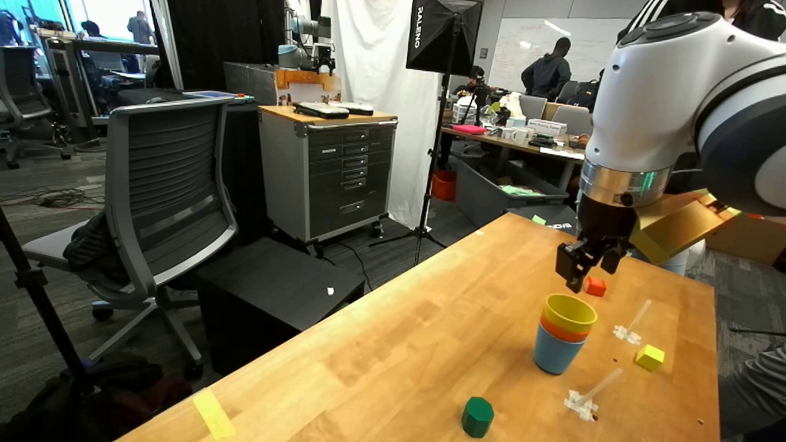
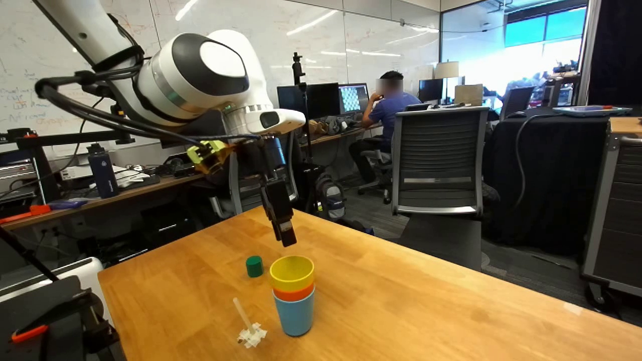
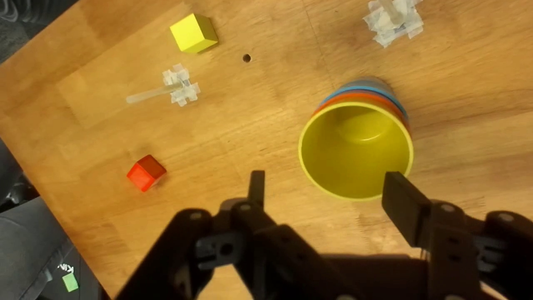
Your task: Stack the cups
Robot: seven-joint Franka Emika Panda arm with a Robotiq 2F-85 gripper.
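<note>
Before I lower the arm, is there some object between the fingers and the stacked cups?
Nothing visible stands between the open fingers and the yellow cup on top; the red block lies off to one side.

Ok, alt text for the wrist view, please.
A yellow cup inside an orange cup inside a blue cup, seen from above, with the hand open and empty at the bottom. A yellow block and a red block lie to the left.
</note>
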